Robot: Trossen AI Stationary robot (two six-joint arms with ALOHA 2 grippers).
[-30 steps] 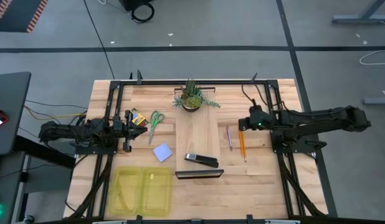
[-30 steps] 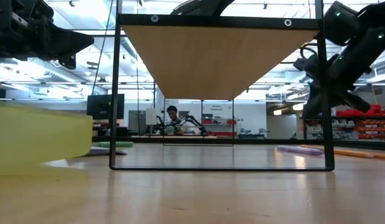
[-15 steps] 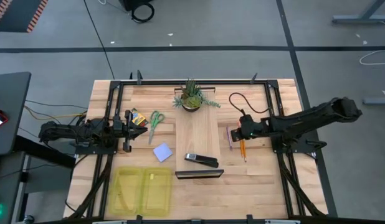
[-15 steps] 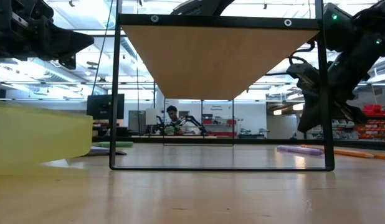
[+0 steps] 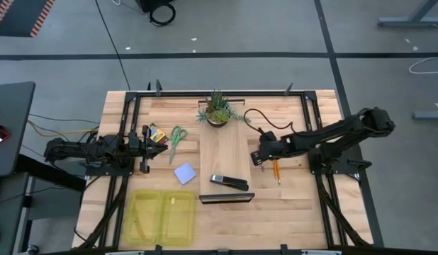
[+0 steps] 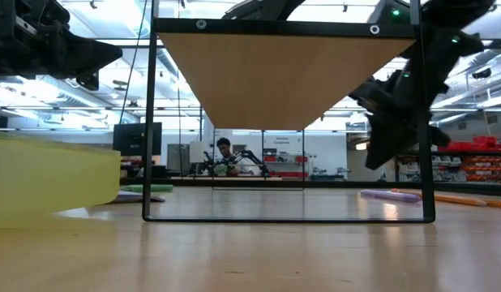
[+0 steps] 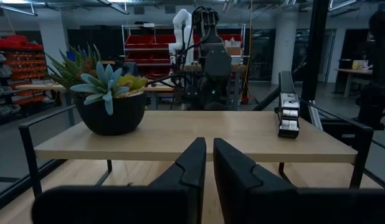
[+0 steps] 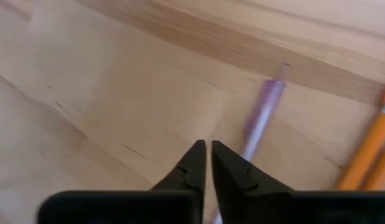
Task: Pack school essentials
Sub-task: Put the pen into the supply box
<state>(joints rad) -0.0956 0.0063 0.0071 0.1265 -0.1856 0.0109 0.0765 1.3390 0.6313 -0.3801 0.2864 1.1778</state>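
A thin purple pen (image 8: 262,117) and orange pencils (image 8: 369,152) lie flat on the table right of the raised wooden shelf (image 5: 225,152). My right gripper (image 8: 207,148) hangs shut above the table, pointing steeply down, its tips just beside the pen and touching nothing; in the high view this right gripper (image 5: 259,157) covers most of the pen. Green-handled scissors (image 5: 176,141), a crayon box (image 5: 156,133) and a pale blue note pad (image 5: 184,173) lie on the left. My left gripper (image 7: 209,144) waits shut and level at the left, by the crayon box.
A yellow see-through container (image 5: 161,216) sits at the near left. A black stapler (image 5: 229,183) lies on the shelf's near end and a potted plant (image 5: 217,111) stands at its far end. A black frame (image 5: 304,106) runs round the table.
My right gripper has reached out from the right side toward the table's middle and a little toward the near edge, sinking slightly, and now hangs over the purple pen. The pen and pencils lie where they were.
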